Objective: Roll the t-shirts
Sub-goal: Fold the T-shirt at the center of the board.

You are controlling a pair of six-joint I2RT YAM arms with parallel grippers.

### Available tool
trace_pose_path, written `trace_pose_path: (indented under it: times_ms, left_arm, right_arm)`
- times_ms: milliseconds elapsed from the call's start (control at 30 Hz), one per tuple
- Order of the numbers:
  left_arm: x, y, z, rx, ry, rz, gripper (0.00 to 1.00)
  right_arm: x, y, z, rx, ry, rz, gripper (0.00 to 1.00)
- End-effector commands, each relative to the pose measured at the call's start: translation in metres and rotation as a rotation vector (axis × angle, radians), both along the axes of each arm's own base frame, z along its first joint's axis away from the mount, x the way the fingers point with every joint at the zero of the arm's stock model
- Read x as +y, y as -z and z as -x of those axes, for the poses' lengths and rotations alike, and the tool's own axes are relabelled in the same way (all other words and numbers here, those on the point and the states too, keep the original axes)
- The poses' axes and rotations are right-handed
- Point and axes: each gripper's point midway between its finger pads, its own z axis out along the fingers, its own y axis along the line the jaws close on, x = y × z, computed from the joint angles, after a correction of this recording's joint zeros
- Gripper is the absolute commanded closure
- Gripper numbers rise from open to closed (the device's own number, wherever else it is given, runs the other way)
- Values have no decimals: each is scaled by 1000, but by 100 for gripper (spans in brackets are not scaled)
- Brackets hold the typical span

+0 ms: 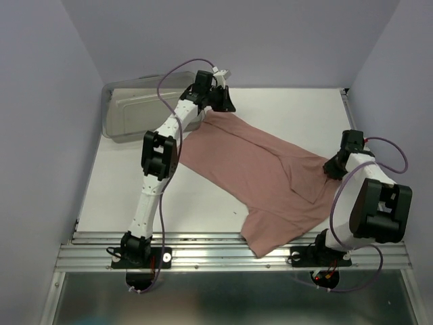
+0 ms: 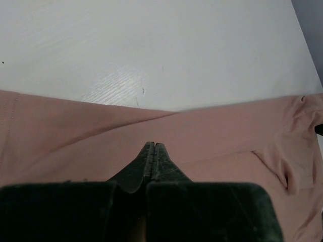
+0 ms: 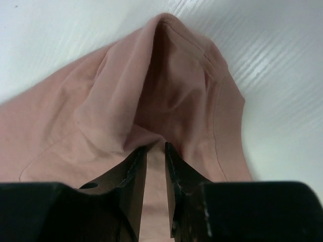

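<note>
Up close, my left hand was fully closed, its two fingertips pressed together with no gap and held above the pink cloth. I could not tell whether any fabric was caught between them. From above, that hand sat at the far end of the t-shirt, just beside the grey bin in the far left corner of the desk.

My right hand had closed down to a narrow slot, and pink cloth filled that slot. Folds gathered toward its fingertips, and just past them the fabric rose in a soft ridge with a stitched hem running down its right side. This hand was at the shirt's right-hand side, near the right edge of the desk.

The shirt lay diagonally, running from the far left part of the desk down to the near edge on the right. It was dusty pink and mostly flat, with a long crease through the middle and looser wrinkles near the right hand.
</note>
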Motion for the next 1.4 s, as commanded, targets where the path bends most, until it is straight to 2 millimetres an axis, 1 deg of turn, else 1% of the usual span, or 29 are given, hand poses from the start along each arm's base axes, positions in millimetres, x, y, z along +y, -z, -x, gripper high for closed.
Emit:
trace_pose_path:
  times_ms: [0,67,100,133,167,200,233,267,333,400,433,533,567,633,667,733,767,800,833,867,900,933,967,1033,1067,1167,1200,1333,1367]
  left_arm:
    - [3,14,-9,-29,-30,-48,100]
    - [3,24,-10,-19,-41,-66,100]
    - [3,26,-9,-20,-45,-73,100]
    - [2,28,-9,-26,-49,-83,100]
    - [2,30,-8,-24,-50,-89,100]
    - [1,30,-8,-30,-49,-92,100]
    - [0,30,-6,-31,-45,-92,100]
    - [-5,28,-5,-37,-36,-87,100]
    - [-7,23,-4,-46,-28,-79,100]
    - [-11,18,-2,-54,-21,-74,100]
    - [-13,16,-1,-59,-16,-72,100]
    - [-17,16,2,-60,-7,-72,100]
    - [-18,16,3,-56,-9,-71,100]
    - [-20,16,5,-53,-3,-67,100]
    - [-21,13,6,-55,-3,-65,100]
    - [-22,6,8,-61,-2,-62,100]
    - [-21,4,8,-63,-7,-64,100]
    - [-21,0,8,-70,-10,-63,100]
    - [-20,-3,8,-73,-13,-66,100]
    - [-18,-11,8,-88,-21,-68,100]
    - [-17,-14,9,-90,-23,-70,100]
    - [-15,-15,10,-88,-26,-74,100]
    - [-14,-22,11,-96,-26,-74,100]
    - [-13,-27,14,-100,-24,-77,100]
    - [-11,-32,15,-102,-30,-77,100]
    - [-9,-40,18,-99,-38,-74,100]
    - [-9,-45,19,-98,-43,-69,100]
    - [-5,-50,24,-90,-59,-70,100]
    - [-4,-51,26,-89,-59,-71,100]
  right_arm:
    - [-24,4,-26,-55,35,46,73]
    - [-36,17,-20,-8,69,66,74]
    - [-38,29,-18,29,72,69,74]
    - [-49,33,-14,47,100,77,74]
    - [-53,38,-12,63,108,82,74]
    - [-55,43,-11,78,113,89,74]
    - [-60,53,-5,113,131,85,74]
    - [-69,54,-3,129,157,107,75]
    - [-73,60,1,156,172,127,75]
    - [-83,57,6,171,203,167,75]
    - [-85,55,7,174,203,177,75]
    - [-88,39,0,133,200,190,75]
    - [-84,28,-9,83,187,168,75]
    - [-76,15,-23,9,153,125,74]
    - [-65,-1,-34,-68,121,74,72]
    - [-50,-21,-49,-165,58,12,67]
    - [-47,-31,-50,-193,47,7,66]
    - [-41,-47,-52,-236,27,15,64]
    - [-40,-53,-49,-238,24,16,61]
    - [-33,-59,-47,-247,5,10,53]
    - [-30,-71,-44,-275,-12,14,48]
    - [-24,-70,-36,-257,-25,0,44]
    - [-19,-71,-29,-251,-37,-12,44]
    - [-3,-71,-18,-245,-75,-53,43]
    - [13,-70,-10,-252,-105,-80,43]
    - [44,-63,6,-223,-152,-106,44]
    - [65,-53,10,-187,-188,-110,44]
    - [85,-29,24,-78,-201,-57,44]
    - [81,-23,26,-50,-177,-28,44]
